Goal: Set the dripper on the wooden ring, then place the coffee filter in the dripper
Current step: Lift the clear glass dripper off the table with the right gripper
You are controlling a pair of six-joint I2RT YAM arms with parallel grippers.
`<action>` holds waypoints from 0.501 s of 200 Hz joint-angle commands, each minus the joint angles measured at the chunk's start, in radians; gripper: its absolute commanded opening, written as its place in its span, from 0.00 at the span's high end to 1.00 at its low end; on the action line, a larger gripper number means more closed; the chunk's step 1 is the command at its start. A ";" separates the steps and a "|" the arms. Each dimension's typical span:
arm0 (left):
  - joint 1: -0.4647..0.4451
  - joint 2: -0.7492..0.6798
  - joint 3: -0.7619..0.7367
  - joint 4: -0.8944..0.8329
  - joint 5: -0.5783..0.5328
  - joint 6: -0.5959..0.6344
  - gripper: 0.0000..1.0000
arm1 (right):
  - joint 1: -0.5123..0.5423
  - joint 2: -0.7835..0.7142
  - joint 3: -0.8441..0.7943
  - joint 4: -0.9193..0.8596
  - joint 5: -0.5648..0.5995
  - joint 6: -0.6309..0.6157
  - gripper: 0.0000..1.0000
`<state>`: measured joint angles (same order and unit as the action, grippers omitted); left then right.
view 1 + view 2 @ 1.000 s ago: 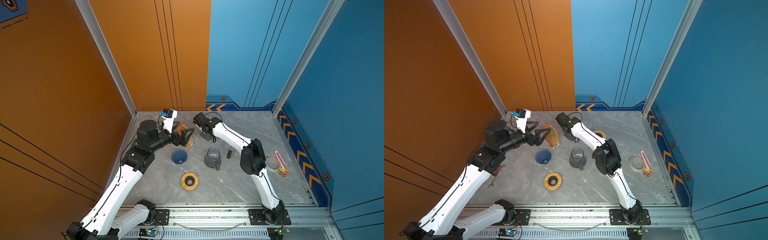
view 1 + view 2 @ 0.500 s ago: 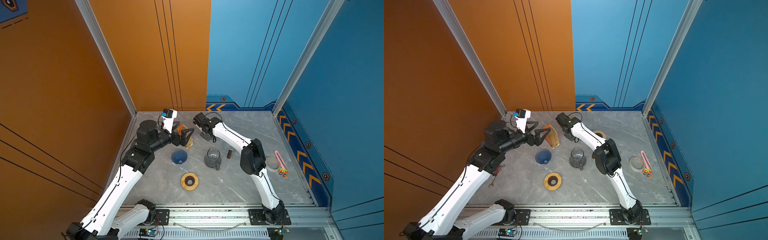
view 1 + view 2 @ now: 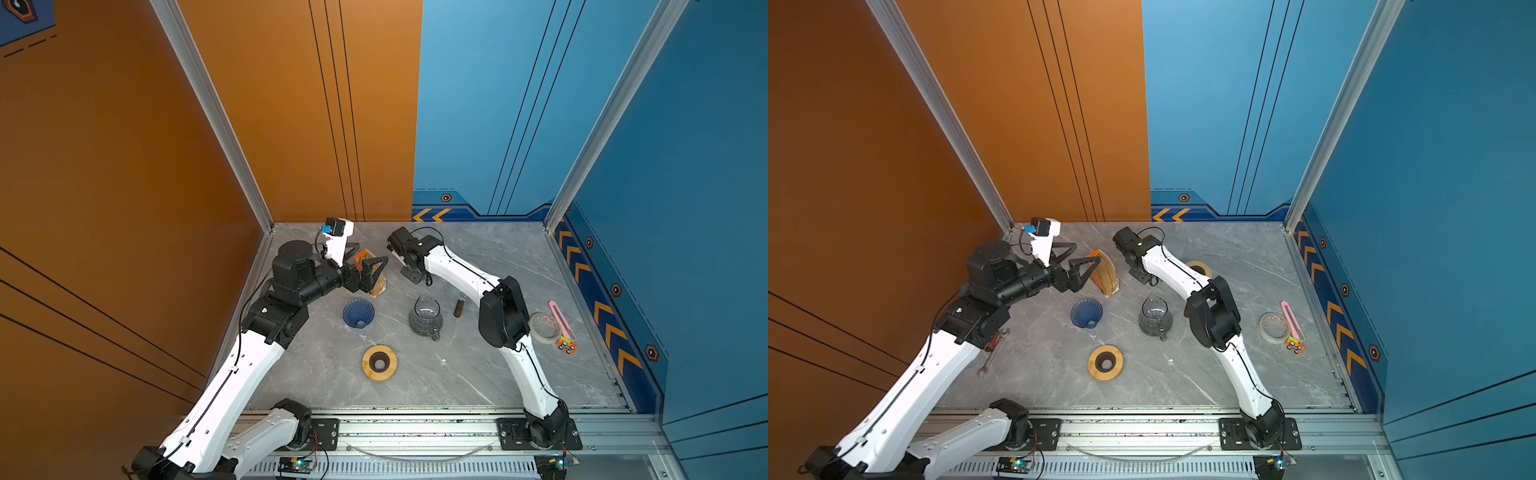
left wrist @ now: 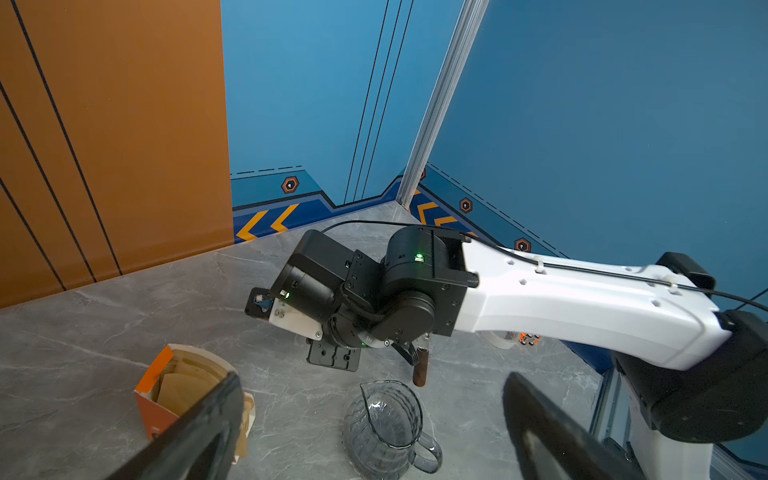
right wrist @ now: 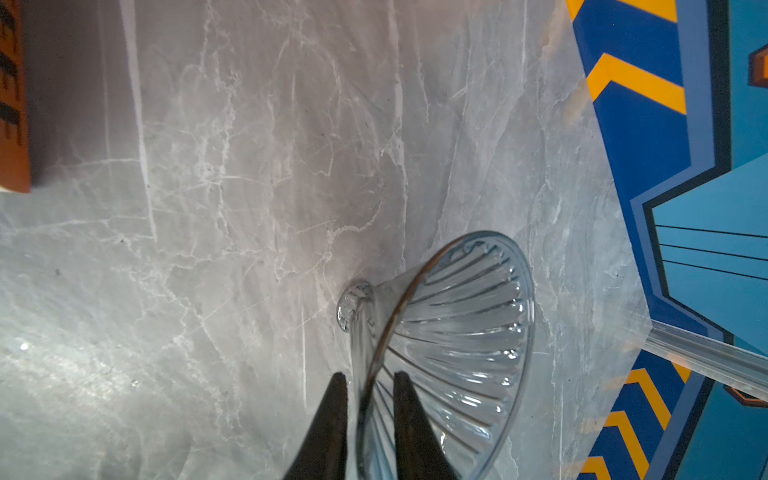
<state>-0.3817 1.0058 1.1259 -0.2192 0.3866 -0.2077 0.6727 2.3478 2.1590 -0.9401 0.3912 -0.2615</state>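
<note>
Black lettering was seen on the orange box (image 5: 12, 95) at the edge of the right wrist view, but it was cut off by the frame and could not be read. The coffee filters (image 4: 187, 384), brown paper, were stacked upright inside that opened box, which stood toward the back left of the marble table (image 3: 478, 374).

The left arm was reached in from the front left with its forearm held nearly level. The left gripper (image 3: 1087, 252) was spread wide, and one finger (image 4: 208, 424) lay in front of the box; whether it touched could not be told.

The right arm was stretched to the back middle, its wrist bent downward. The right gripper (image 5: 370, 376) was held slightly apart. The rim of a see-through ribbed dripper (image 5: 461, 332), lying on its side, showed in the gap and was touched by neither finger.

In both top views a blue ribbed dripper (image 3: 358, 312) was seen near the box, well apart from that gripper. Whether the two were one thing could not be settled.
</note>
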 commanded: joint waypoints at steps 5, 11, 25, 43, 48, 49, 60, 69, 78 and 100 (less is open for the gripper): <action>-0.007 -0.016 -0.010 0.022 0.011 -0.004 0.02 | -0.010 0.026 0.009 -0.037 -0.022 0.023 0.79; -0.008 -0.016 -0.010 0.022 0.011 -0.004 0.02 | -0.012 0.028 0.009 -0.037 -0.020 0.022 0.79; -0.008 -0.015 -0.010 0.022 0.012 -0.005 0.02 | -0.014 0.034 0.009 -0.037 -0.022 0.024 0.78; -0.008 -0.014 -0.009 0.023 0.011 -0.004 0.02 | -0.016 0.041 0.009 -0.037 -0.024 0.025 0.77; -0.008 -0.013 -0.010 0.022 0.011 -0.004 0.02 | -0.016 0.043 0.009 -0.037 -0.024 0.025 0.76; -0.008 -0.013 -0.010 0.022 0.011 -0.004 0.02 | -0.016 0.043 0.009 -0.037 -0.025 0.024 0.76; -0.008 -0.014 -0.009 0.022 0.011 -0.004 0.02 | -0.016 0.049 0.010 -0.035 -0.021 0.024 0.76; -0.008 -0.013 -0.009 0.022 0.011 -0.004 0.02 | -0.016 0.053 0.010 -0.036 -0.019 0.025 0.76; -0.008 -0.013 -0.010 0.023 0.012 -0.005 0.02 | -0.016 0.057 0.010 -0.034 -0.018 0.024 0.75; -0.008 -0.013 -0.010 0.021 0.013 -0.004 0.02 | -0.015 0.066 0.010 -0.032 -0.009 0.026 0.75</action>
<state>-0.3817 1.0058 1.1259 -0.2188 0.3866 -0.2077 0.6609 2.3917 2.1590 -0.9436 0.3782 -0.2577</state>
